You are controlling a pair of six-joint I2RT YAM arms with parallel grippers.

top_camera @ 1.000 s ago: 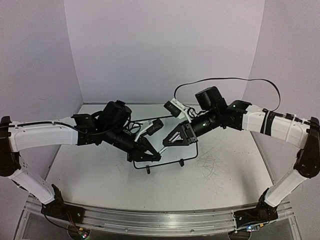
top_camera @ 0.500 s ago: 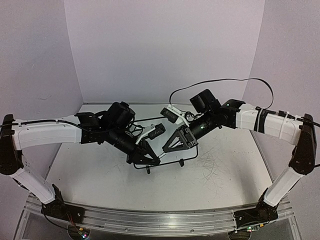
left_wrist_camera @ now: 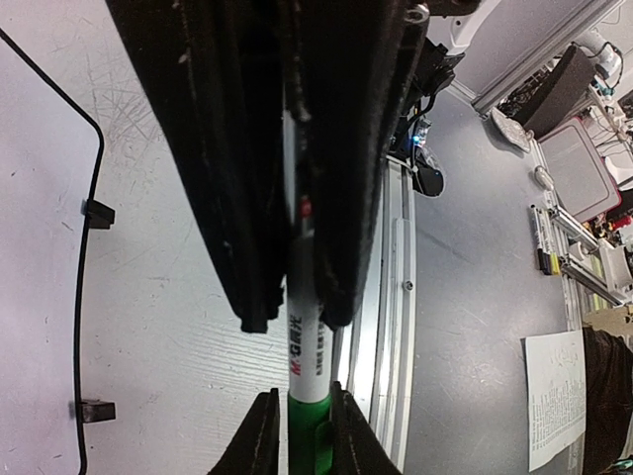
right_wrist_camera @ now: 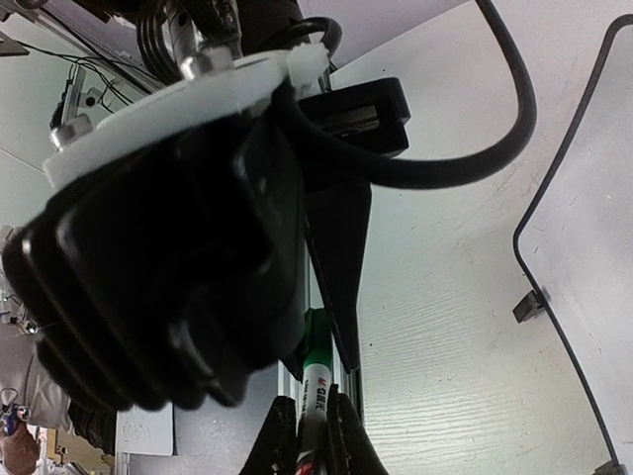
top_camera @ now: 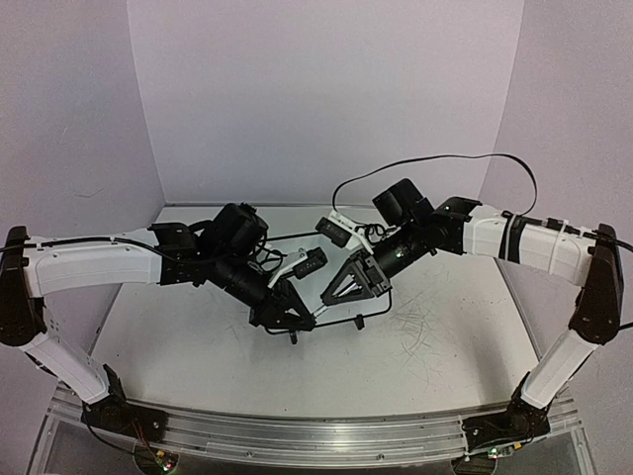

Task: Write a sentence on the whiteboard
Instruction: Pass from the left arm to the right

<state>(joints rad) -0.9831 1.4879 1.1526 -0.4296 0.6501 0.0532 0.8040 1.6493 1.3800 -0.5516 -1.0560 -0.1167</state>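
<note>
Left wrist view: the left gripper (left_wrist_camera: 304,398) has its jaws slightly open around the green end (left_wrist_camera: 313,440) of a marker (left_wrist_camera: 305,346) at 6 o'clock. The white printed barrel runs up toward 12 o'clock into the right gripper (left_wrist_camera: 297,319), whose two black fingers press on that same barrel from either side. The whiteboard (left_wrist_camera: 35,297) fills the 9 o'clock edge, off to the side of the marker. Its thin black rim bends round a corner, and two small black feet (left_wrist_camera: 97,213) stick out toward the wood-grained tabletop (left_wrist_camera: 178,327). Right wrist view shows the same hold from the other end: the barrel is clamped at 6 o'clock, the green end sits farther off between the left fingers, and the board's rim is at 3 o'clock. Top external view has both arms meeting at the table's centre, grippers tip to tip, with the board's rim and feet just at their 6 o'clock and faint grey scribble marks (top_camera: 415,327) on the table at 4 o'clock. What shows of the board's face looks blank.
</note>
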